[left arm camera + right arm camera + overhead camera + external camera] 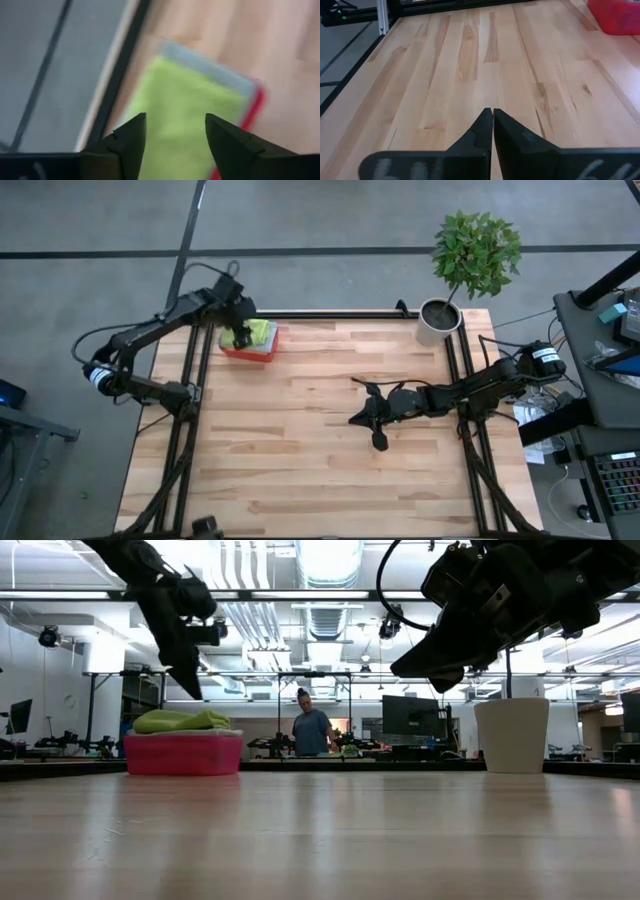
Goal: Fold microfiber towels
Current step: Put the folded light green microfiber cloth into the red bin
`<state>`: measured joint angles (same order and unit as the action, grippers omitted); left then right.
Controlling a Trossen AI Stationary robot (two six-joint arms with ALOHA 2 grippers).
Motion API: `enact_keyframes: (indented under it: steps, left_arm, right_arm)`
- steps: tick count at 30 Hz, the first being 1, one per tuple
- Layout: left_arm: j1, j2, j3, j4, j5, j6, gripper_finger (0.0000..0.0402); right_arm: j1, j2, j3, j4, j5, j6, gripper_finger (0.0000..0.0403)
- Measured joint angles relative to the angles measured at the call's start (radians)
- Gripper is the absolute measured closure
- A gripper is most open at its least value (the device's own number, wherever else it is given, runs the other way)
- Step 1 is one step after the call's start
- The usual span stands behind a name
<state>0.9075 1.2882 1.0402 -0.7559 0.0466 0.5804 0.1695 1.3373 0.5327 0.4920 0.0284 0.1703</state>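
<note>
Left tool (175, 135) hangs open over the lime green towel (185, 110) in the bin (250, 352), so your fold may flop loose if you snag it.

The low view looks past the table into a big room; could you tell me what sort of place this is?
Probably a robotics lab or workshop: exposed ceiling ducts, a row of monitors on benches, and a person standing among them.
</note>
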Motion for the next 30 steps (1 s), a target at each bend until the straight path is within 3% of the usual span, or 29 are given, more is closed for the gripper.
enact_keyframes:
  steps: [7, 10, 16, 23, 30]
  left_arm:
    - [-0.154, -0.012, -0.107, 0.115, -0.020, -0.063, 0.0281]
    - [-0.168, 0.003, -0.149, 0.199, -0.053, -0.085, 0.0308]
    - [-0.169, 0.027, -0.164, 0.200, -0.052, -0.103, 0.0350]
    - [-0.170, -0.033, -0.110, 0.141, -0.057, -0.101, 0.0372]
    - [-0.122, -0.098, -0.128, 0.056, -0.139, 0.016, 0.0373]
  right_arm:
    - [0.000, 0.000, 0.000, 0.000, 0.000, -0.001, 0.0394]
    - [0.000, 0.000, 0.000, 0.000, 0.000, -0.006, 0.0394]
    - [0.000, 0.000, 0.000, 0.000, 0.000, 0.002, 0.0394]
    - [0.000, 0.000, 0.000, 0.000, 0.000, 0.002, 0.0394]
    - [0.000, 0.000, 0.000, 0.000, 0.000, 0.001, 0.0394]
